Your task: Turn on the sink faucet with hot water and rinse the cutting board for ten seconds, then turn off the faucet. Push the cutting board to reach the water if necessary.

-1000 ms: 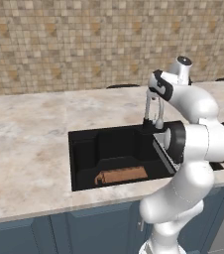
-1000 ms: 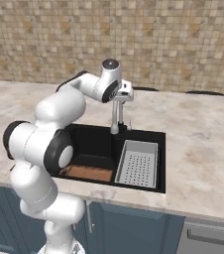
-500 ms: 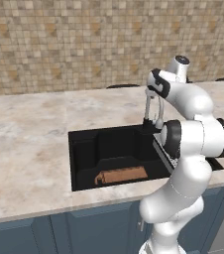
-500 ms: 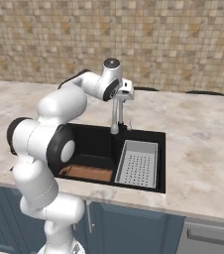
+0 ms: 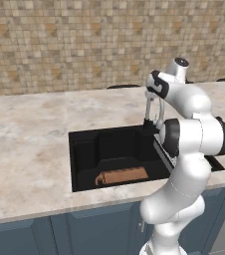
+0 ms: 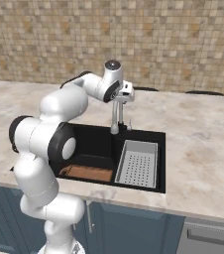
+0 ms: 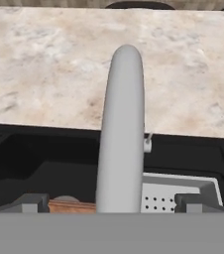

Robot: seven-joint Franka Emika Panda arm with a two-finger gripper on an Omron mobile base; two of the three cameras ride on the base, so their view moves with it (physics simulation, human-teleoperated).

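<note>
counter (image 5: 30,144): we see pale marble running behind and to both sides of our hand; tiled wall beyond it; nothing to act on there
sink (image 5: 84,149): black basin directly below our hand; dry as far as we can tell; no stream falling into it in either base view
cutting board (image 5: 122,176): brown wooden board flat on the basin floor, below and toward the near wall from our hand, off to the left of the spout line; in the hand view a strip of it (image 7: 72,206) peeks out low left of the spout; we judge it may need a push to sit under the flow
tray (image 6: 137,163): grey perforated insert on the right side of the basin, below and right of our hand; not part of the job
sink faucet (image 6: 117,114): grey gooseneck rising from the back rim; in the hand view its spout (image 7: 121,134) runs straight up the middle between our fingertips; small lever stub on its right side
gripper (image 6: 125,94): jaws spread wide, nothing grasped; it sits up at the arch of the spout, fingertips either side of it, no contact we can confirm
water: none visible; faucet reads as off
progress: we judge we are at the very start; left to do: hot on, rinse, off
labels: no brand, label or writing readable anywhere
</note>
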